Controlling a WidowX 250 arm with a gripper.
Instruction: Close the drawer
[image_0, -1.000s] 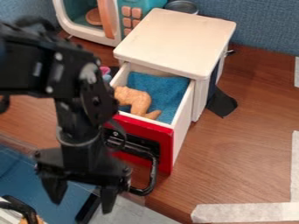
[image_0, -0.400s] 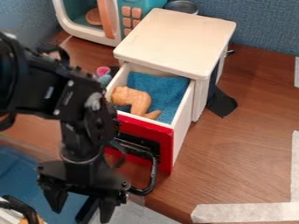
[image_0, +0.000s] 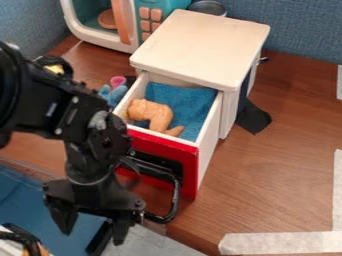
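- While the drawer stands pulled out of the white cabinet, its red front faces the lower left, and its black handle juts forward
- The gripper hangs in front of the drawer, to the left of the handle, its two fingers wide apart and pointing down; its right-hand side in the view is right by the handle's lower end, though whether they touch I cannot tell
- The black arm comes in from the left and covers the left edge of the red front
- Inside the drawer, a tan toy lies on a blue cloth, near the front panel
- Just beside the drawer's left wall, on the desk, are a pink cup-like thing and a blue thing, partly behind the arm
- A toy microwave stands behind and to the left of the cabinet, with a round metal thing behind the cabinet top
- Black fabric lies against the cabinet's right side, and pale tape runs along the desk at the lower right
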